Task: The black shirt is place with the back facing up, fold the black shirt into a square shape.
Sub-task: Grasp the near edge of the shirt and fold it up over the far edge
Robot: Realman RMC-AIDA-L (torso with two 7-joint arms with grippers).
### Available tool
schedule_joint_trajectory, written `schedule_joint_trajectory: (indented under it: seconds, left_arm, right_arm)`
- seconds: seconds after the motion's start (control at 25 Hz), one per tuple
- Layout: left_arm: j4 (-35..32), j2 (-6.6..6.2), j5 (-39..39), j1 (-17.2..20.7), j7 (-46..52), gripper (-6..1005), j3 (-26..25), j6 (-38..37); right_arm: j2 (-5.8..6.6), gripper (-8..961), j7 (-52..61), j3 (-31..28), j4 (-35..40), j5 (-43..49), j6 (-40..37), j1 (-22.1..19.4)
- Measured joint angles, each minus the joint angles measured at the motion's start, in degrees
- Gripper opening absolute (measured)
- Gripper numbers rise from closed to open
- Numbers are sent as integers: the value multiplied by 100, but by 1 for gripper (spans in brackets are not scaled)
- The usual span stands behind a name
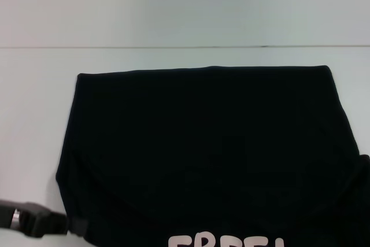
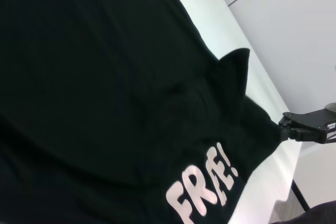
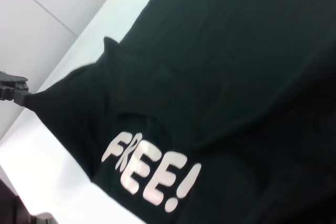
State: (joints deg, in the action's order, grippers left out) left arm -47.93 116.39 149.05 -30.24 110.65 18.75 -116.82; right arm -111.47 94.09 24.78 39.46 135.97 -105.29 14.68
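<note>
1. The black shirt [image 1: 202, 148] lies spread on the white table [image 1: 34, 114], its straight far edge running nearly level.
2. Pale pink letter tops [image 1: 226, 241] show on the shirt at the near edge.
3. The left gripper [image 1: 72, 225] sits at the shirt's near left corner, touching the cloth.
4. A thin dark seam [image 1: 173, 46] crosses the table beyond the shirt.

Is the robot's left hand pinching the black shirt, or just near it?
Touching. In the right wrist view the left gripper meets a corner of the black shirt, and the cloth is drawn out to a point there. The head view shows it at the shirt's left edge.
</note>
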Motion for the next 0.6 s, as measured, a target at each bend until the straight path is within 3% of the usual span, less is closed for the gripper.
schedule_joint_trajectory:
  seconds: [0.2,0.36,0.6]
  left_arm:
    - [34,-92,-15,-331,319,-2,-2,292]
    - [118,-183,-54,-634,573,-2,-38,805]
    - [614,-491,-94,-1176,922,-1,-52,1937]
  right_arm:
    - [5,35,-386,-282,-69,-30,39,154]
    - [106,35,-475,-776,-234,-41,61,411]
    - [178,35,-449,-1371,-416,-50,391,1047]
